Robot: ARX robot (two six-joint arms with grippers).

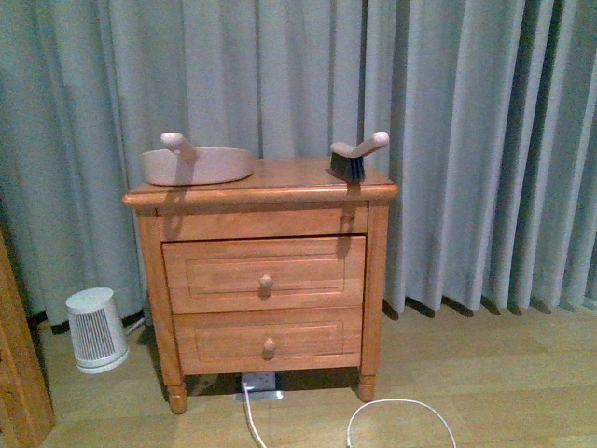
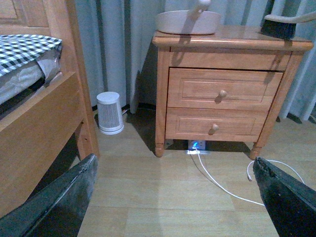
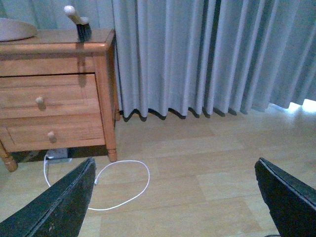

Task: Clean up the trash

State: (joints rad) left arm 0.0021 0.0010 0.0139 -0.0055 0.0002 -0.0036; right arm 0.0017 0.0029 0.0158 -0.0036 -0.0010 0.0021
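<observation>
No crumpled white wad of trash shows in any view. A beige dustpan (image 1: 197, 164) lies on the left of the wooden nightstand's top (image 1: 280, 177); a hand brush (image 1: 353, 159) with dark bristles lies on its right. Both also show in the left wrist view, the dustpan (image 2: 187, 21) and the brush (image 2: 284, 24). The right wrist view shows the brush (image 3: 79, 22) and the dustpan's edge (image 3: 15, 29). My left gripper (image 2: 175, 197) is open and empty, high over the wooden floor. My right gripper (image 3: 175, 197) is open and empty over the floor. Neither arm shows in the front view.
The nightstand has two drawers (image 1: 264, 275). A small white ribbed device (image 1: 95, 329) stands on the floor to its left. A power strip (image 1: 259, 385) with a white looped cable (image 3: 118, 182) lies under it. A wooden bed frame (image 2: 44, 123) is at left. Grey curtains (image 1: 466, 140) hang behind.
</observation>
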